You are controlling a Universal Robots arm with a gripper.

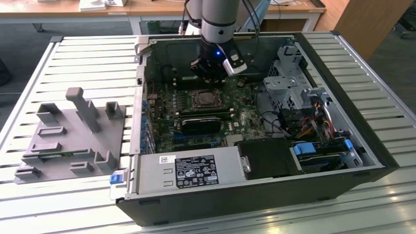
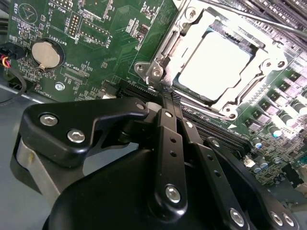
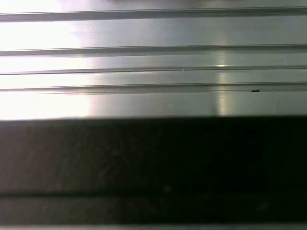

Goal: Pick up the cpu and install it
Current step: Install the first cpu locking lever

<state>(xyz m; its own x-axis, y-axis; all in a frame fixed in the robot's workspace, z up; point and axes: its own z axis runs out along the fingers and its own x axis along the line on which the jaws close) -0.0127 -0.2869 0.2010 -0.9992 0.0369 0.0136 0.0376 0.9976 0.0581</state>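
Here the fingers, pinched together and empty, hover beside the socketed cpu.

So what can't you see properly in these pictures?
- Whether the pincer is open or shut: in the second wrist view its own black links cover the tips.
- Whether the cpu is locked in: glare washes out its top in the socket frame.
- Chips on the motherboard: too small in the exterior view.
- Anything past the metal slats: blurred in the first wrist view.
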